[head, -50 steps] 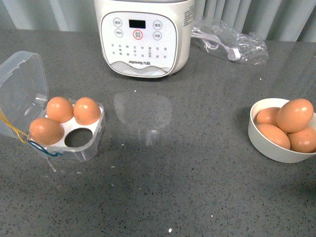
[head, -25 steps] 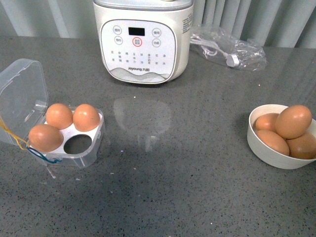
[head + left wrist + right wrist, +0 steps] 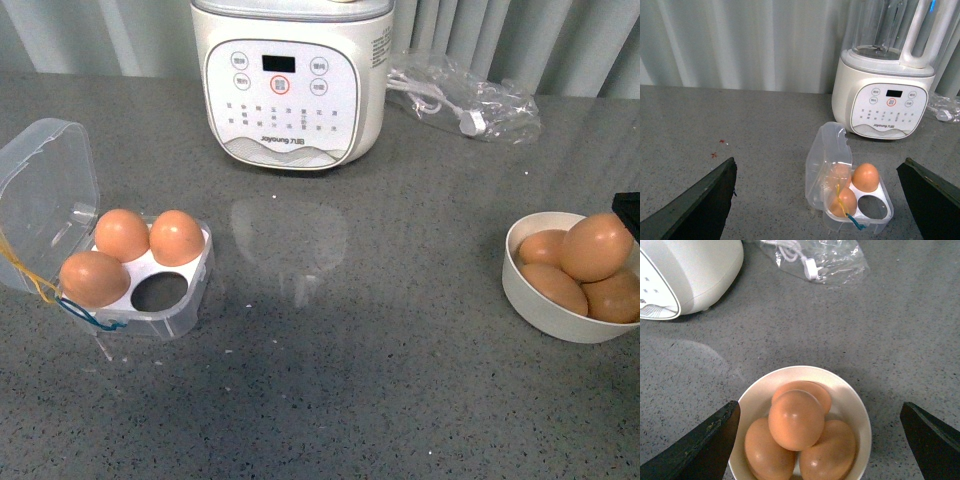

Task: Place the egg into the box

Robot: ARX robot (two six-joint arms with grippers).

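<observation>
The front camera sits high on the robot and looks down across the whole tabletop. The left wrist camera hangs back, looking over the box toward the white machine. The right wrist camera looks down close on the bowl. The front view shows all three things too.

Left gripper: fingers are seen spread wide apart in the wrist view.
Right gripper: fingers are spread wide; a dark corner is glimpsed at the front view's right border.
</observation>
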